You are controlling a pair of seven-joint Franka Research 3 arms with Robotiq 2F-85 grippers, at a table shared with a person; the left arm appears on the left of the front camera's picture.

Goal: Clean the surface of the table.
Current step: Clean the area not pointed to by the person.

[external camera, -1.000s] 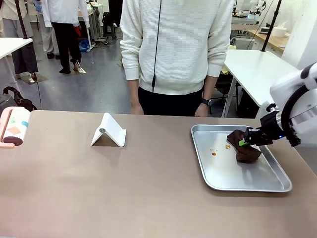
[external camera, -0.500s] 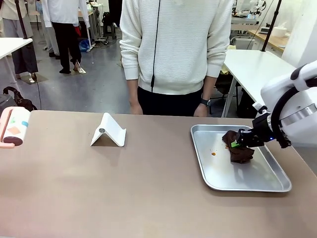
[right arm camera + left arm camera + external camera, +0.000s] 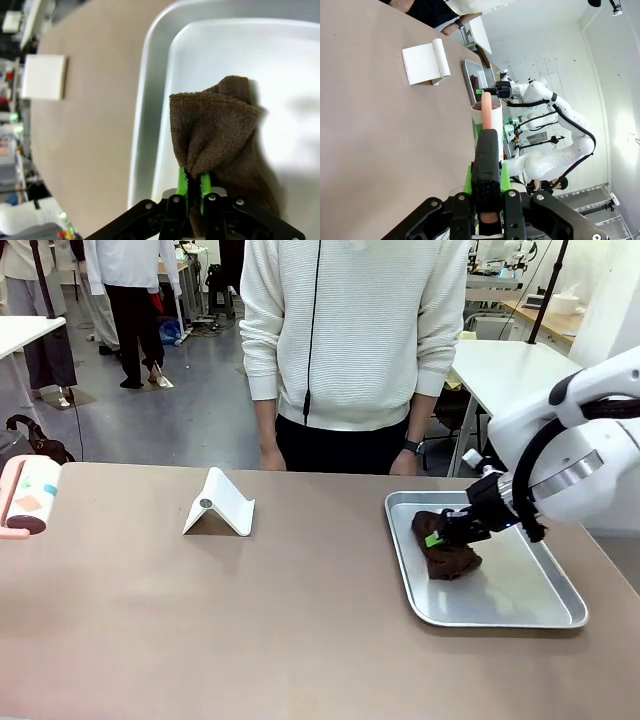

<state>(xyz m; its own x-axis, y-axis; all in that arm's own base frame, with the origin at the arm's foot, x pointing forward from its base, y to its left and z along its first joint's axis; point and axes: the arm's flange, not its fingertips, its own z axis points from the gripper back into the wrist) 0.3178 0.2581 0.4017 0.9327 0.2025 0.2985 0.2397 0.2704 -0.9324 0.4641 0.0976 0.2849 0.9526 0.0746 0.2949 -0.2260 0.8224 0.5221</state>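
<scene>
The table (image 3: 250, 620) is filling the lower half of the front view, its brown top running off the left, right and bottom edges. At the right of the frame a metal tray (image 3: 520, 585) is lying on it. The right gripper (image 3: 434, 538) is reaching in from the right over the tray's left part, its jaws pinching narrowly on a fold of a brown cloth (image 3: 452, 560). In the right wrist view the green pads (image 3: 182, 181) are squeezing the fold, and the fingertips are partly buried in it. The cloth's lower part is touching the tray floor and hiding the metal beneath it.

A white phone stand (image 3: 222, 504) is standing left of centre, well apart from the tray. At the far left edge a lint roller (image 3: 28, 498) is showing, cut off by the frame.

In the left wrist view the left gripper (image 3: 487, 150) is rising from the bottom edge, its jaws clamping a pink handle that is running up to the roller's white roll. The roll is partly hiding behind the handle, and its print is too small to read.

A person (image 3: 355, 340) in a white sweater is standing at the far side, cut off above the shoulders. Both of the person's hands are hanging just behind the table edge, their fingers hard to make out.
</scene>
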